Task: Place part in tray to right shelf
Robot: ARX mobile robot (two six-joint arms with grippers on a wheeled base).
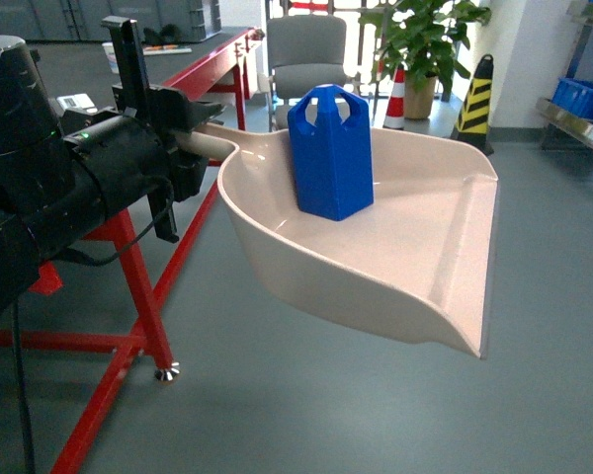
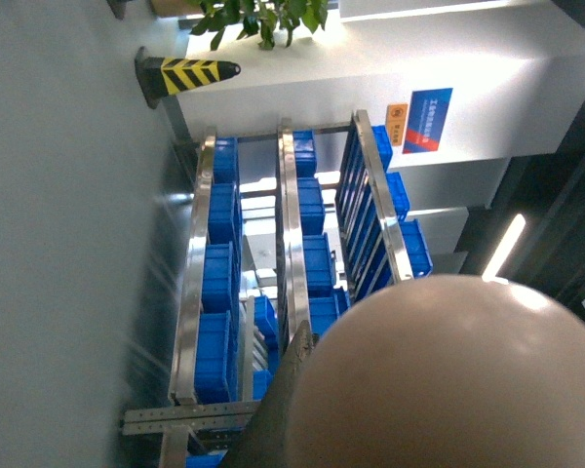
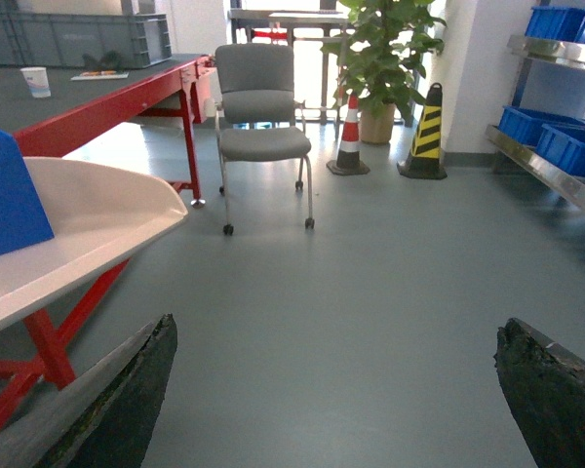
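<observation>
The bright-blue part (image 1: 331, 153) stands upright in the cream tray (image 1: 425, 247), held in the air in the head view. My left gripper (image 1: 191, 135) is shut on the tray's handle at the left. In the left wrist view the tray (image 2: 448, 380) fills the lower right beside one dark finger (image 2: 285, 395). The right shelf (image 2: 291, 244), a steel rack with blue crates, shows beyond it, and at the far right (image 1: 573, 123) of the head view. My right gripper (image 3: 336, 330) is open and empty over the floor, to the right of the tray (image 3: 88, 224) and part (image 3: 10, 195).
A red-framed table (image 1: 128, 296) stands at the left under the tray's handle. A grey wheeled chair (image 3: 261, 97), a potted plant (image 3: 380, 58), a red cone (image 3: 349, 136) and a black-yellow cone (image 3: 427, 132) stand on the grey floor ahead. The shelf (image 3: 551, 175) runs along the right.
</observation>
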